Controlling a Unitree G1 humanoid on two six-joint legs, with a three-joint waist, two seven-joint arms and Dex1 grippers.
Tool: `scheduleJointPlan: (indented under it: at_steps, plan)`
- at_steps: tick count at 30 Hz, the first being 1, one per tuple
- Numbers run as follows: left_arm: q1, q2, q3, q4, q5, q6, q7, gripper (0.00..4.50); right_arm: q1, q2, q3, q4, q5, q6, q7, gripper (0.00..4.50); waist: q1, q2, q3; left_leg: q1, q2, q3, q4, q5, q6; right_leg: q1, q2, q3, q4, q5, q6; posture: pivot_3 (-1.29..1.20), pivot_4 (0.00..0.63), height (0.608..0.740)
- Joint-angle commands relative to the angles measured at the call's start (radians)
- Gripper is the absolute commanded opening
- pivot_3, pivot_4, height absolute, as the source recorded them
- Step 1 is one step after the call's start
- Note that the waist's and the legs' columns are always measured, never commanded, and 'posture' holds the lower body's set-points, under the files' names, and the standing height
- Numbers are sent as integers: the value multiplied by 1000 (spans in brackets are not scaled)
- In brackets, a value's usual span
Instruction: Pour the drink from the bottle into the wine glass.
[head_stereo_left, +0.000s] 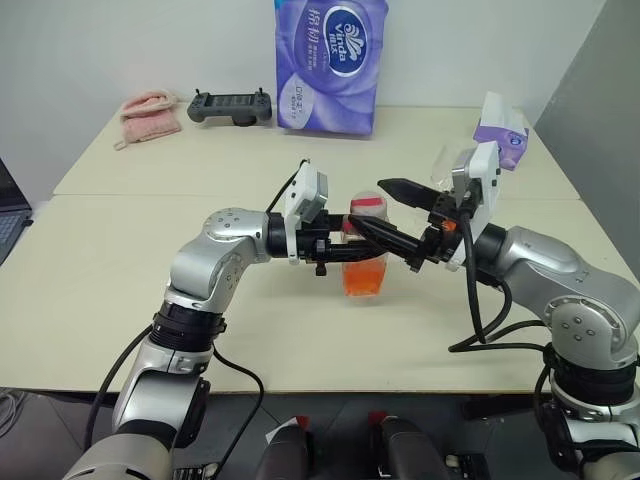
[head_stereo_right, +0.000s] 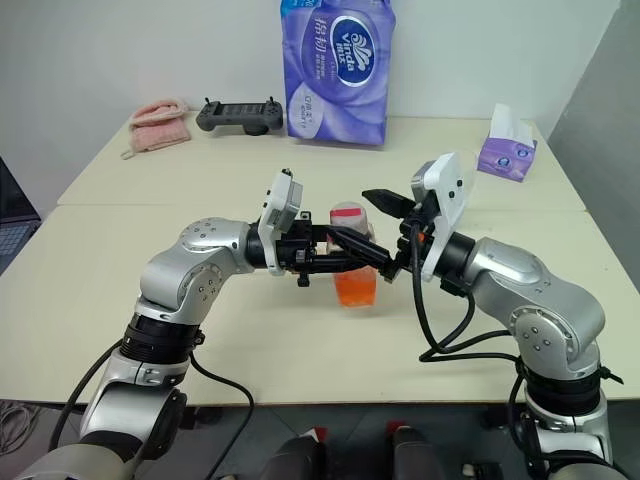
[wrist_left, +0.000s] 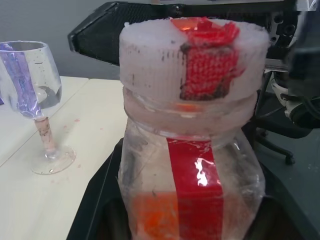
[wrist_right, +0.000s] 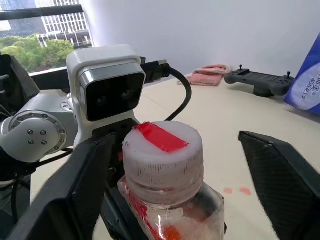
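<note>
- My left pincer (head_stereo_left: 352, 243) is clenched around the bottle (head_stereo_left: 366, 262), holding it upright above the bench (head_stereo_left: 120, 250).
- My right pincer (wrist_right: 165, 165) is spread wide, one finger on each side of the cap (wrist_right: 162, 150).
- The wine glass (wrist_left: 37, 102) stands well apart, past my right arm.

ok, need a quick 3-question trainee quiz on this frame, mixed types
1. True or false: the cap is off the bottle.
2. Which claw grips the bottle? A) left claw B) right claw C) both
3. Fill in: the right claw's fingers stand open on either side of the ____.

Key: 1 false, the cap is on. 2 A. 3 cap.
</note>
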Motion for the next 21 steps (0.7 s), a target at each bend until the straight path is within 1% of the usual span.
scheduleJointPlan:
  at_steps: [1, 4, 5, 8, 11, 13, 15, 17, 19, 20, 21]
  plan:
    - [-17, 2, 17, -31, -11, -21, 2, 1850, -29, 6, -30, -15, 42, -13, 3, 2900, 0, 0, 0, 0, 0, 0, 0, 0, 0, 0, 0, 0, 0, 0, 0, 0, 150, 740]
    - [-11, 1, 16, -32, -7, -26, 6, 1850, -34, 6, -37, -10, 70, -3, -1, 1833, 0, 0, 0, 0, 0, 0, 0, 0, 0, 0, 0, 0, 0, 0, 0, 0, 150, 740]
    - [-11, 0, 16, -32, -6, -27, 7, 1850, -36, 4, -37, -10, 74, -3, -2, 1759, 0, 0, 0, 0, 0, 0, 0, 0, 0, 0, 0, 0, 0, 0, 0, 0, 150, 740]
    - [-12, -2, 15, -31, -4, -29, 9, 1850, -55, 9, -52, -3, 83, -7, -20, 1736, 0, 0, 0, 0, 0, 0, 0, 0, 0, 0, 0, 0, 0, 0, 0, 0, 150, 740]
    - [-9, 0, 16, -32, -4, -29, 10, 1850, -147, 59, -142, 55, 173, -10, -132, 1732, 0, 0, 0, 0, 0, 0, 0, 0, 0, 0, 0, 0, 0, 0, 0, 0, 150, 740]
    - [-4, 0, 17, -35, -4, -29, 11, 1850, -182, 72, -181, 78, 210, -4, -188, 1732, 0, 0, 0, 0, 0, 0, 0, 0, 0, 0, 0, 0, 1, 0, 0, 0, 150, 740]
    - [-2, 1, 18, -36, -4, -29, 13, 1850, -149, 31, -177, 67, 117, -28, -199, 1732, 1, 0, 0, 0, 1, 0, 0, 0, 0, 0, 0, 0, 0, 0, 0, 0, 150, 740]
    - [-1, 2, 21, -36, -4, -29, 18, 1850, -84, -7, -173, 66, 9, -70, -221, 1732, 5, 0, 0, -1, 0, 0, -1, 0, 0, 0, 0, -1, -1, 0, 0, 0, 150, 740]
    - [3, 4, 24, -37, -4, -29, 24, 1850, 32, -62, -137, 62, -111, -120, -205, 1732, 8, 0, 0, -1, -1, 0, 0, 0, 0, 0, -1, 0, -1, 0, 0, 0, 150, 740]
    - [5, 5, 25, -39, -5, -29, 26, 1850, 100, -98, -98, 65, -199, -152, -208, 1732, 10, 0, 0, -1, -1, 0, 0, 0, 0, 0, -1, 0, -1, 0, 0, 0, 150, 740]
    - [7, 5, 25, -42, -6, -27, 28, 1850, 175, -108, -76, 81, -263, -162, -234, 1732, 12, 0, 0, -1, -1, 1, 0, 0, 0, 0, -1, 0, -1, 0, 1, 0, 150, 740]
